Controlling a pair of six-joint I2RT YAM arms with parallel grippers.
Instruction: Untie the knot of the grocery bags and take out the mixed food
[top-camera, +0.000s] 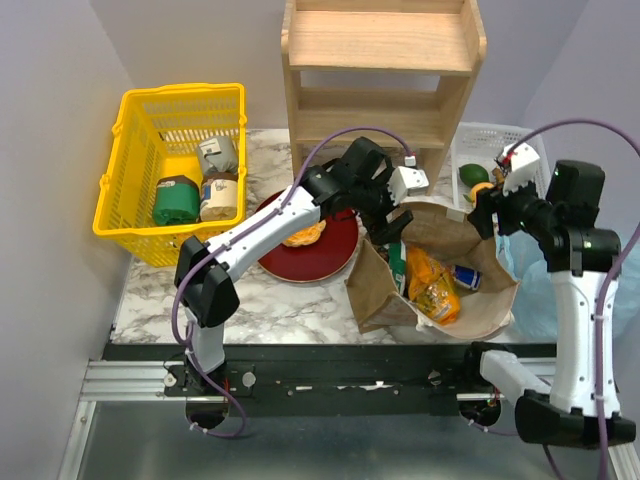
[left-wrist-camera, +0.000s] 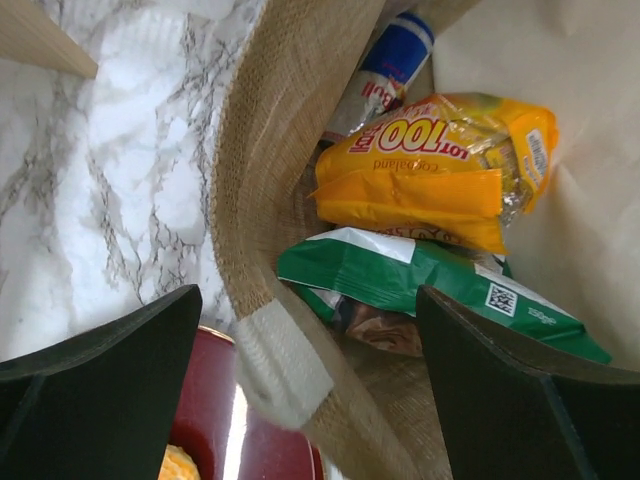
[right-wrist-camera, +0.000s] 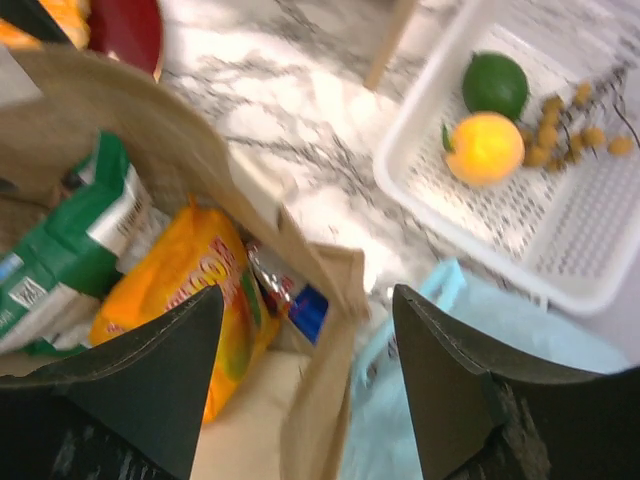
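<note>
The brown paper bag stands open in the middle of the table. Inside lie a yellow-orange snack packet, a dark-green chip bag and a red-blue can. My left gripper is open and straddles the bag's left rim, by the white handle patch. My right gripper is open, above the bag's right rim. The light-blue bag lies slack beside it. A green fruit and an orange fruit sit in the white tray. A doughnut lies on the red plate.
A yellow basket with wrapped jars and packs stands at the back left. A wooden shelf rises behind the paper bag. Small brown berries lie in the tray. Walls close in the left side and the back.
</note>
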